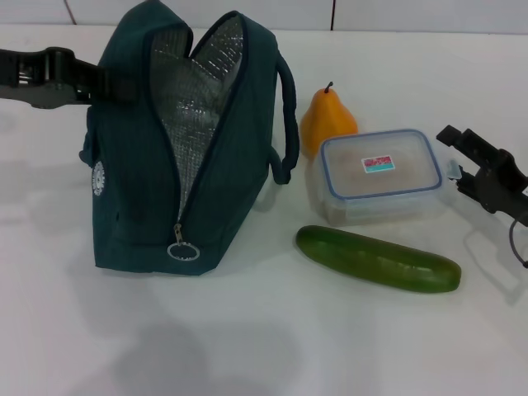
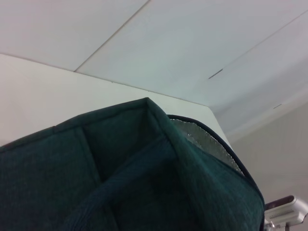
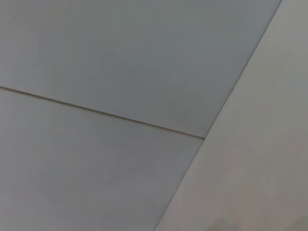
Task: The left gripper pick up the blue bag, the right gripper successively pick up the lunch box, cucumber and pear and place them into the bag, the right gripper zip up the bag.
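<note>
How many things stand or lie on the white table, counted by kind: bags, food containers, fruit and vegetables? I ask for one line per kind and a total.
Bags: 1, the dark teal fabric bag, unzipped, foil lining showing.
Food containers: 1, the clear plastic lunch box with blue-rimmed lid.
Fruit: 1, the orange-yellow pear.
Vegetables: 1, the long green cucumber.
Total: 4.
</note>
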Available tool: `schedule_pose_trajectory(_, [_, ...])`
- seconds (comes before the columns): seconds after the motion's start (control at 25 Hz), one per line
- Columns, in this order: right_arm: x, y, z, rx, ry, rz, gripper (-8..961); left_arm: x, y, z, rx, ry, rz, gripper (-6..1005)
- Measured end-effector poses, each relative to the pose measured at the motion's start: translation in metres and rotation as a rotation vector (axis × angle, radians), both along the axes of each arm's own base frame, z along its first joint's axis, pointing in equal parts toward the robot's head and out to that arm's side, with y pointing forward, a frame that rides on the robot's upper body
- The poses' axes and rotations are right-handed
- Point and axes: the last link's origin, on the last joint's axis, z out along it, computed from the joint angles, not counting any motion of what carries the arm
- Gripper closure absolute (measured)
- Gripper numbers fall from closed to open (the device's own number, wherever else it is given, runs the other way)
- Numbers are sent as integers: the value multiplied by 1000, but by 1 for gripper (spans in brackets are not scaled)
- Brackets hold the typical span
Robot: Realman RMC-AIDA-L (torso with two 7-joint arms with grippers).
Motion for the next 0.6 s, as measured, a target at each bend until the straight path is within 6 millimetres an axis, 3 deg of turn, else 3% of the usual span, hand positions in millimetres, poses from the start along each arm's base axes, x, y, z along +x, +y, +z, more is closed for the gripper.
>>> schedule_pose_trajectory(0.6, [-14,12,-3,-24,-21,48,172,0,2,1,10,7,1,955])
